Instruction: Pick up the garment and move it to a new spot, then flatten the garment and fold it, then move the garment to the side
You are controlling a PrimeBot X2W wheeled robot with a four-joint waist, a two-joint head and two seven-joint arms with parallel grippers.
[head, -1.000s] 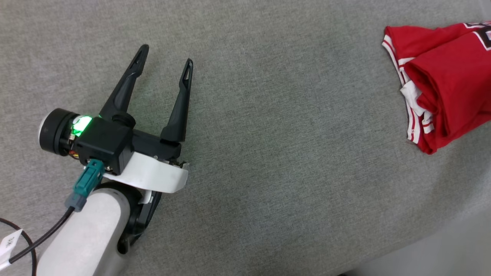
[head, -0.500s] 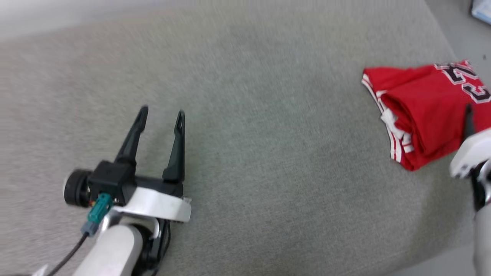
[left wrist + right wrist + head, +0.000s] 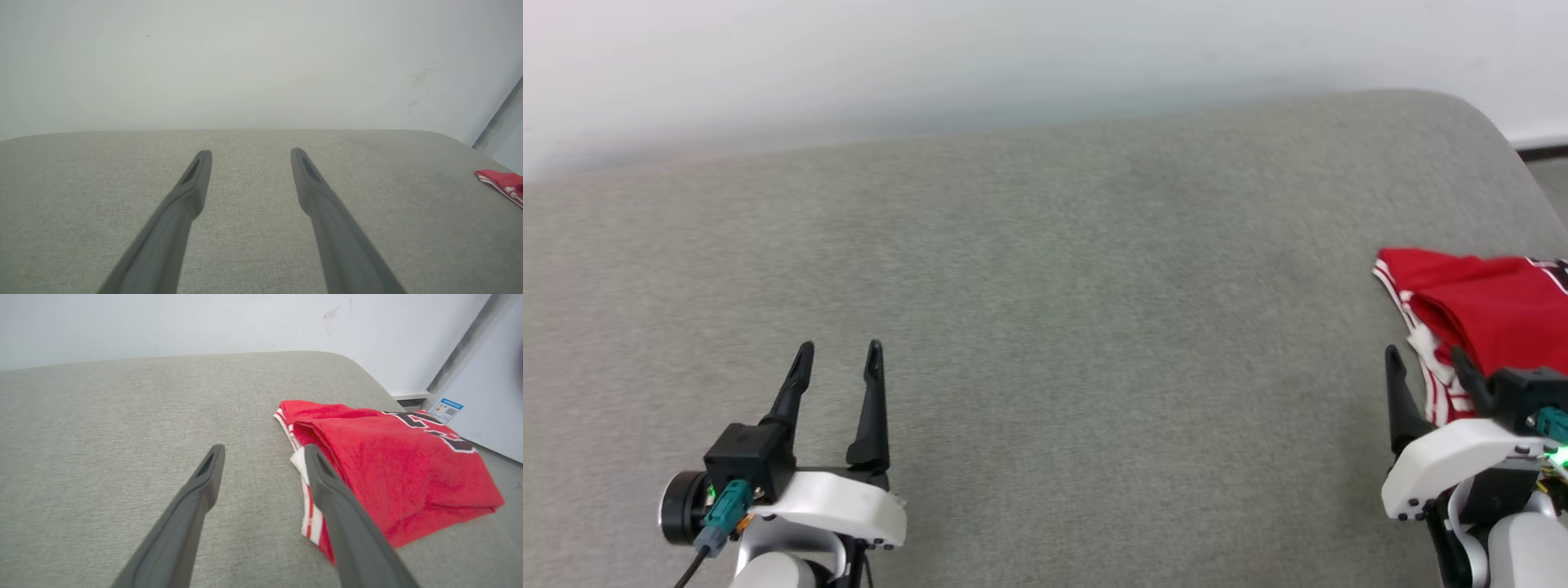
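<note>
Pointing forward, left gripper [image 3: 840, 345] fingers [image 3: 872, 400] spread, right gripper [image 3: 1423, 353] near folded garment [image 3: 1486, 306]

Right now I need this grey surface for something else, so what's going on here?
A two-armed robot is working on a red T-shirt, which lies folded near the right end of the grey fabric surface. Nothing holds it: both hands are open and empty. The right hand is at the shirt's striped edge, the left hand over bare fabric well away from it.
</note>
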